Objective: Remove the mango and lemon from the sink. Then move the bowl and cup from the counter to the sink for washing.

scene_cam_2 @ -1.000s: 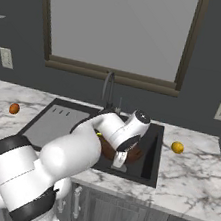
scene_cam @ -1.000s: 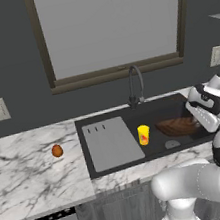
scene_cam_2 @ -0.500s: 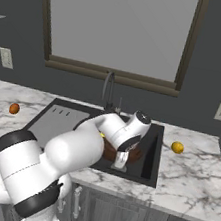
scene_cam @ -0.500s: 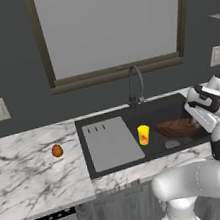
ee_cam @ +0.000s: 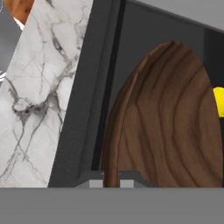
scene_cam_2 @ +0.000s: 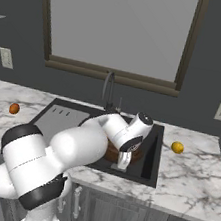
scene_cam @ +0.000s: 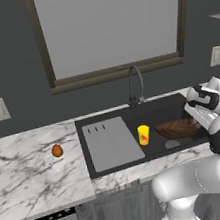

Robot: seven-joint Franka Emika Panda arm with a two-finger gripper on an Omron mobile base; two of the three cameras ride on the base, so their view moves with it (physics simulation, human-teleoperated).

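1. Claw (ee_cam: 111, 183) first: we see its two tips pinched almost together on the near rim of the wooden bowl (ee_cam: 175, 127), with the bowl held low inside the black sink (scene_cam: 113, 119).
2. From the left base view, the bowl (scene_cam: 178, 128) sits in the right half of the basin, and the yellow cup (scene_cam: 144, 134) stands just beside it to the left, next to the grey drainboard.
3. We judge the main risk to be the thin-rim grip: if the claw lets go while the bowl is tilted, the bowl could rock or slide into the cup and tip it.
4. The sink wall runs close along the claw's side, so a sideways pull-out could scrape it; straight up looks like the freest way.
5. Outside the basin, the mango (scene_cam: 57, 151) rests on the white tabletop (scene_cam: 26, 171) well to the left, and the lemon (scene_cam_2: 177, 147) lies on the tabletop to the right, both apart from the sink.
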